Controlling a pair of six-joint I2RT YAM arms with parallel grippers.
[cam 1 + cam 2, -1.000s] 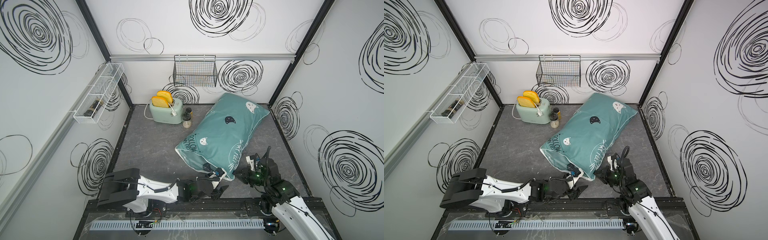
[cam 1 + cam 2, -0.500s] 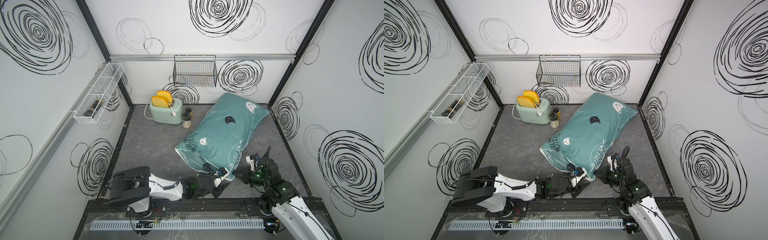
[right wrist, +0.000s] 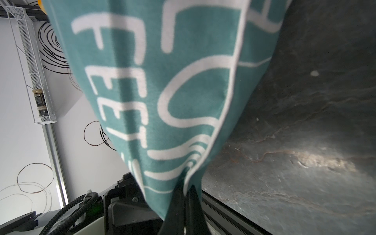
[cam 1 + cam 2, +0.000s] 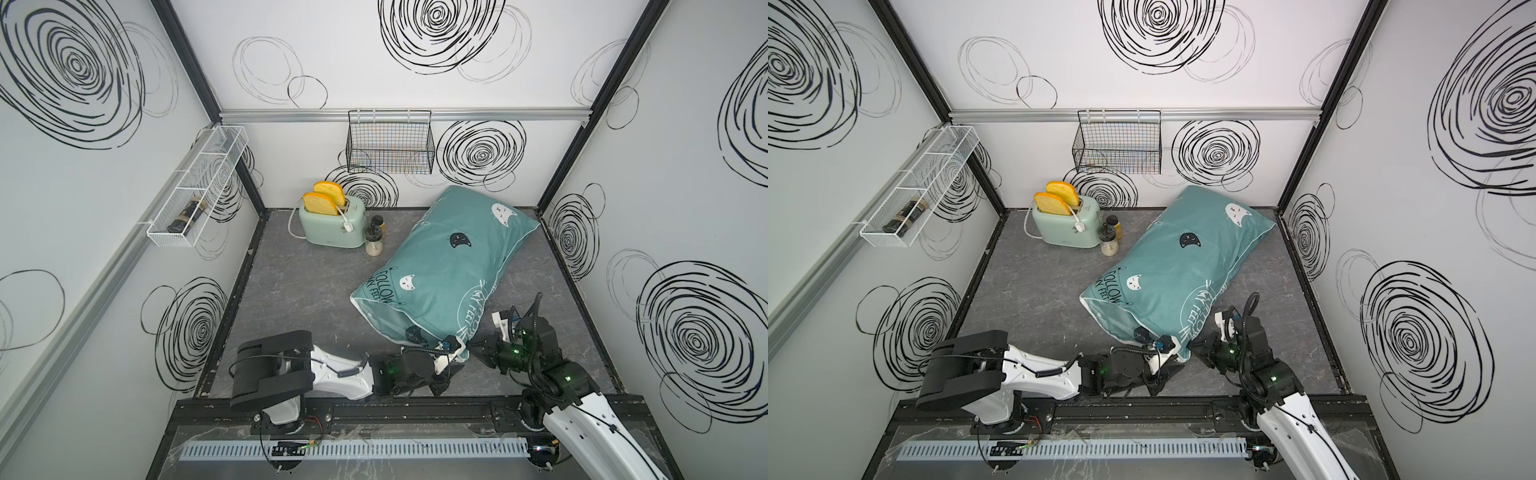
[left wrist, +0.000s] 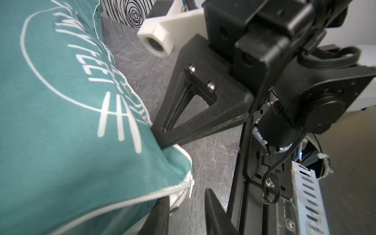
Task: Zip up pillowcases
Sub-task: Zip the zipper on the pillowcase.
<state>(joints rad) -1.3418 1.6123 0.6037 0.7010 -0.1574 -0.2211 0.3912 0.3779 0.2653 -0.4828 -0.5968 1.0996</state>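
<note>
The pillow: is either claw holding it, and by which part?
The right gripper is shut on the pillowcase, pinching its piped edge at the near corner. The left gripper has jaws apart beside the zipper, gripping nothing.

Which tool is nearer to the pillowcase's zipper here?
Left. The left tool sits open right at the zipper, on the near end of the pillowcase. The right tool is shut on the piped corner just past the zipper's end.
</note>
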